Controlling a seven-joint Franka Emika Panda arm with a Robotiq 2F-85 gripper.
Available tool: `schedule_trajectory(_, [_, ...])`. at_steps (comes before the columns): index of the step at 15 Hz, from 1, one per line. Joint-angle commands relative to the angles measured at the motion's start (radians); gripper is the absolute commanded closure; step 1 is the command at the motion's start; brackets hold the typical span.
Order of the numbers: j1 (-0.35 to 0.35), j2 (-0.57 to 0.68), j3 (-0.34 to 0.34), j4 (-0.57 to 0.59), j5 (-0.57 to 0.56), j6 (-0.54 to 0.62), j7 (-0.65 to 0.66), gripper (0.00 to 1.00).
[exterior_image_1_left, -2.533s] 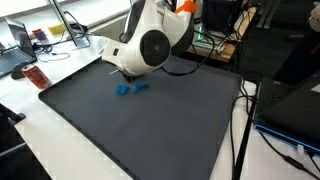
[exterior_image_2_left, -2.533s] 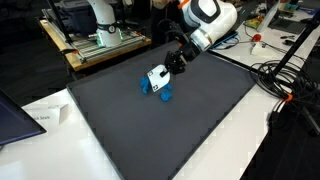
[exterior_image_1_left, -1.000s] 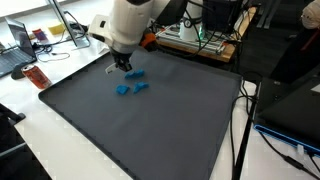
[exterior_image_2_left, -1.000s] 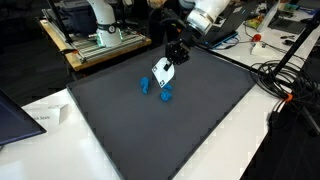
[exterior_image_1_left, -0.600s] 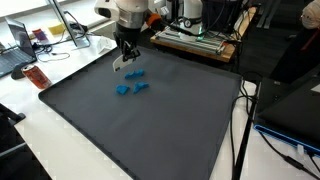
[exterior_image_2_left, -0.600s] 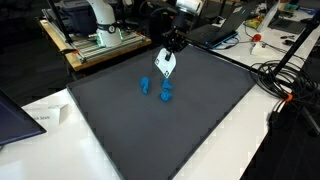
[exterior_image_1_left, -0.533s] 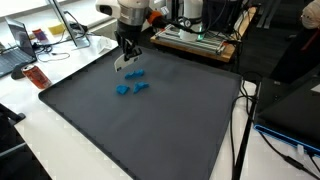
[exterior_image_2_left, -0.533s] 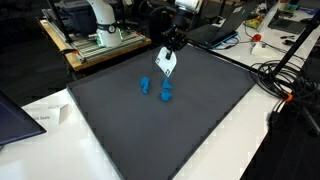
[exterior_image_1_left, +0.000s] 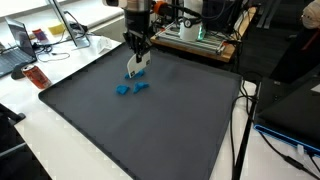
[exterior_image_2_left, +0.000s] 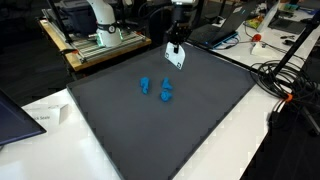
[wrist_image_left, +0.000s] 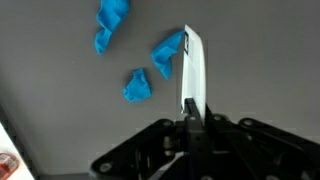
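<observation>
A white card (wrist_image_left: 195, 72) is held aloft in the fully closed tool (wrist_image_left: 188, 118), while three blue pieces (wrist_image_left: 137, 87) lie untouched on the mat (exterior_image_1_left: 150, 130).

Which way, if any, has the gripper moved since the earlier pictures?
Yes. The gripper, shut on a flat white piece, has risen from beside the blue pieces and moved towards the far edge of the grey mat.

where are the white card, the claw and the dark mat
white card (wrist_image_left: 193, 70): wrist view, middle of its long face
claw (wrist_image_left: 190, 120): wrist view, between its fingertips, shut on the white card
dark mat (exterior_image_1_left: 150, 130): in an exterior view, bare centre
</observation>
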Motion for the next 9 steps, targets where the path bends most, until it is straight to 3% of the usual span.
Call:
schedule_trajectory(1, [-0.025, -0.030, 0.025, -0.041, 0.130, 0.050, -0.107, 0.99])
schedule_trajectory(9, [-0.044, 0.005, 0.045, -0.028, 0.342, 0.087, -0.272, 0.99])
